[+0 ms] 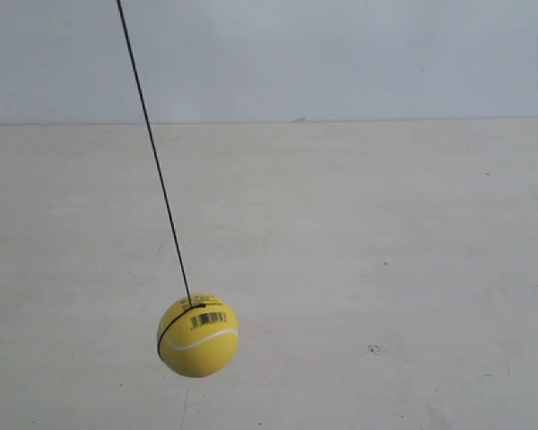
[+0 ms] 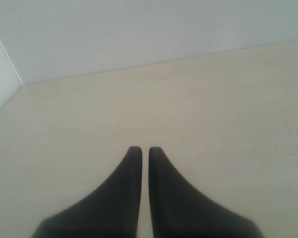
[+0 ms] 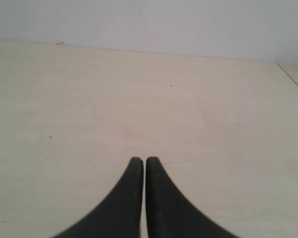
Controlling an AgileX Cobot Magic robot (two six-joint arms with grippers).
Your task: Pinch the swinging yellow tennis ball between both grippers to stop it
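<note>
The yellow tennis ball (image 1: 197, 335), with a white seam and a black barcode label, hangs low at the left of the exterior view on a thin dark string (image 1: 152, 148) that slants up and to the left. Neither arm shows in the exterior view. In the left wrist view my left gripper (image 2: 144, 149) is shut, its black wedge jaws nearly touching with nothing between them. My right gripper (image 3: 143, 159) is shut in the same way in the right wrist view. The ball appears in neither wrist view.
A pale beige table (image 1: 386, 269) fills the exterior view up to a plain light wall (image 1: 341, 54). In the left wrist view a wall corner (image 2: 10, 69) meets the table. A table edge line (image 3: 293, 79) shows in the right wrist view.
</note>
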